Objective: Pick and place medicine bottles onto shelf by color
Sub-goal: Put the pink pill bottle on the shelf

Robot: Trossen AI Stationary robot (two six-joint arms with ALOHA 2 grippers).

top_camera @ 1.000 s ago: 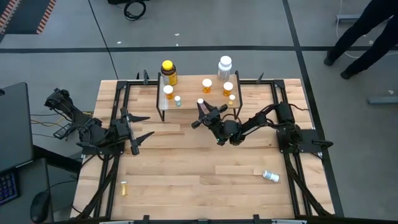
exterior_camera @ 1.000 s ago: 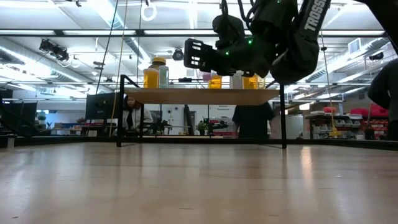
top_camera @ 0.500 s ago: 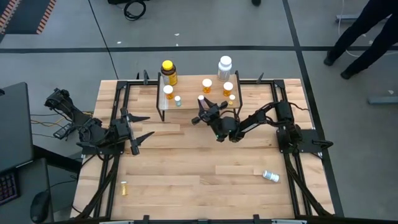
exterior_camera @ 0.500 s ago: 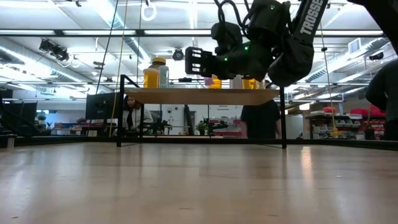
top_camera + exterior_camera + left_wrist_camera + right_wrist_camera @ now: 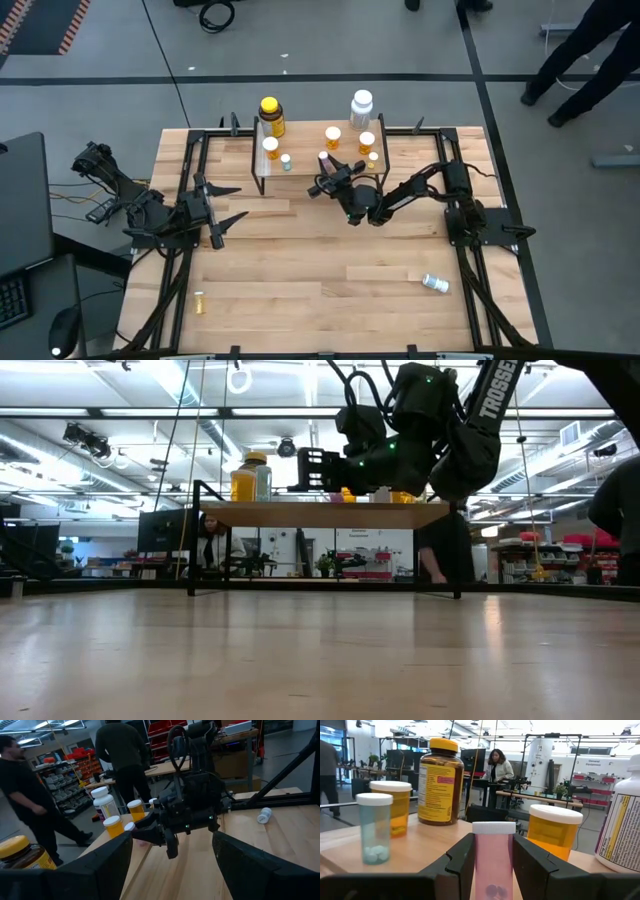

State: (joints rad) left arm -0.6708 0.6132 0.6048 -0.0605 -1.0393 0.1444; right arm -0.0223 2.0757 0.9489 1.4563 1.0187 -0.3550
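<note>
Pink vial: the small translucent pink vial with a white cap (image 5: 493, 860) sits clamped between our right gripper (image 5: 328, 174) fingers, now over the front edge of the shelf, upper centre of the high view.
Change: we've only shifted it slightly and lowered it a little since a second ago.
Shelf: the light wooden plank shelf on black legs (image 5: 305, 160) already holds the teal vial (image 5: 374, 827), orange vials and big yellow-capped bottle (image 5: 439, 781).
Meaning: we judge release is close.
Left gripper: our left gripper (image 5: 222, 201) waits spread wide at centre left.

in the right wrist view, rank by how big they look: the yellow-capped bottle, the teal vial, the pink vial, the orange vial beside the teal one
1. Yellow-capped bottle, clearly largest.
2. Pink vial between the right gripper's fingers; nearness to the camera inflates it.
3. Teal vial and orange vial: unsure, since the teal one partly covers the orange one.
</note>
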